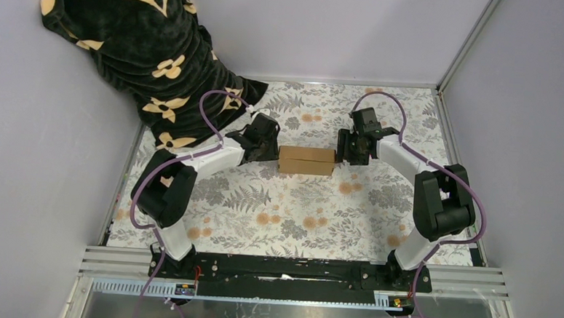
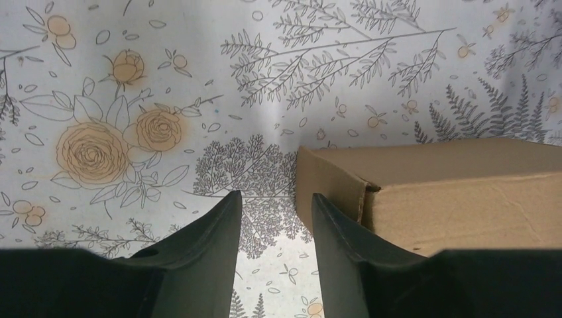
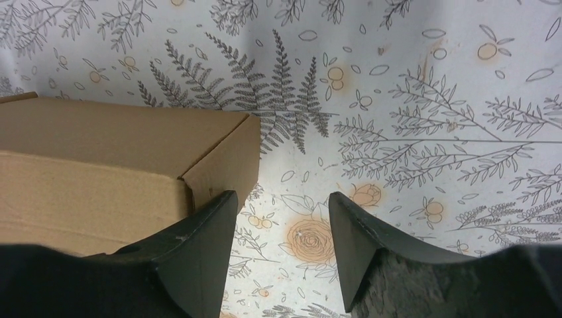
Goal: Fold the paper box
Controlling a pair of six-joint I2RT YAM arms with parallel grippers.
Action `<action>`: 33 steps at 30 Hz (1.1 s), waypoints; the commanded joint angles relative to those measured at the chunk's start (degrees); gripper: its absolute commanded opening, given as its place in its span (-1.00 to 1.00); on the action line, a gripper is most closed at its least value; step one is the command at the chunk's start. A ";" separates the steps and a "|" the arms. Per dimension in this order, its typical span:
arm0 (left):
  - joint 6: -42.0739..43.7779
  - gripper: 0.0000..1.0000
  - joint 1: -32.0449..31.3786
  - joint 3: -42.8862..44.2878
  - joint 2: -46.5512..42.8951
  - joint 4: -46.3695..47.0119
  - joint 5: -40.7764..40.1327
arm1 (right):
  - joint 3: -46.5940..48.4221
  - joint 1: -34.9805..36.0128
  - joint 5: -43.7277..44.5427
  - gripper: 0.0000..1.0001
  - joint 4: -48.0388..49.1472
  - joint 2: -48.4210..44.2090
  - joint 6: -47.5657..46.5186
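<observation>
Left gripper (image 2: 275, 197) and right gripper (image 3: 281, 195) both released, empty, one beside each paper box (image 1: 307, 160) end; we judge cardboard light, slidable, crushable; we'd pinch end walls gently

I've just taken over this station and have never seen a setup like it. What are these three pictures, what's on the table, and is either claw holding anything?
These are two robot arms bolted at the table's near edge: the left arm and the right arm. The wide picture looks down from above and behind them. The other two come from a camera on each wrist, so the dark prongs at the bottom are that gripper's own fingers.

On the flowered cloth lies a brown box, already in box shape, with one arm at each end. A black patterned blanket is bunched at the far left corner.

The left gripper and the right gripper are both open, with only cloth between their fingers. The box lies just beside one finger of each. Nothing is held.
</observation>
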 commanded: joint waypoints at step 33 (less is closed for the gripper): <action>-14.04 0.01 -22.82 -26.66 -14.39 10.57 -19.45 | -29.17 14.94 13.50 0.28 8.18 -25.22 14.97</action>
